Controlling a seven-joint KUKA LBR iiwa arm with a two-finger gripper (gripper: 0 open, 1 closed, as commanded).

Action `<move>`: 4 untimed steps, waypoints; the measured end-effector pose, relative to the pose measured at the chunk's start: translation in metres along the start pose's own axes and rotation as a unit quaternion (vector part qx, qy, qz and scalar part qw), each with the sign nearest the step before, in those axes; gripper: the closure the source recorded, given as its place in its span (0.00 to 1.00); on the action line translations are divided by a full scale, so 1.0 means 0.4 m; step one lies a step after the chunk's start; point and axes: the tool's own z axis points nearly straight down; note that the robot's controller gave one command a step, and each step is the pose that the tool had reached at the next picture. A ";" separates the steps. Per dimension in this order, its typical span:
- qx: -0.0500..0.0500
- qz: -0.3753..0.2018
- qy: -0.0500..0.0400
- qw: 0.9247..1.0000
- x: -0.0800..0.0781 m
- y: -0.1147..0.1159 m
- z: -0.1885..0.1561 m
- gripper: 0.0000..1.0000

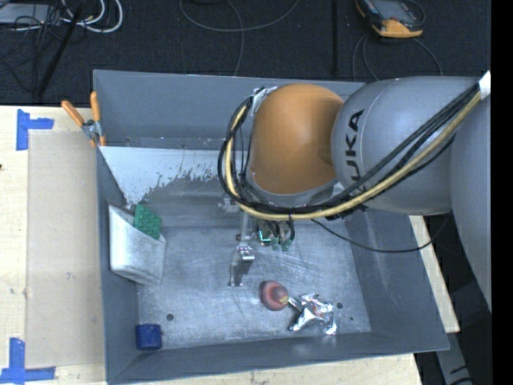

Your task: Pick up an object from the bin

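Near rim of the bin (pixel 264 358): a small blue block (pixel 148 337) is sitting in the front-left corner, close against both walls. Right of centre along the front, a crumpled silver foil wad (pixel 314 314) is lying just beside a red round thing (pixel 274 295), the two nearly touching.

Mid-floor: the gripper (pixel 238 276) is hanging low over bare metal, just left of and behind the red round thing, apart from it. Nothing is showing in its grasp. Whether the claw is spread or pressed together, I cannot tell from this angle.

Left side: a white folded pouch (pixel 135 251) is leaning at the left wall with a green piece (pixel 147 220) resting on its upper end. Farther back, the orange cover (pixel 292 139) of the wrist is looming over the rear floor.

Progress, as judged: the pick is not yet made; closing on a thing and lifting are both remaining. The red round thing is looking like the nearest candidate.

Room: open floor is lying on all sides of the gripper; walls are well apart from it. Foil is crowding the red thing's right flank.
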 end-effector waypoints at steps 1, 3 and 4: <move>-0.002 -0.075 -0.007 0.997 0.056 -0.279 0.284 0.00; -0.001 0.071 -0.002 0.997 0.194 -0.296 0.213 0.00; -0.003 0.174 -0.007 0.985 0.190 -0.330 0.282 0.00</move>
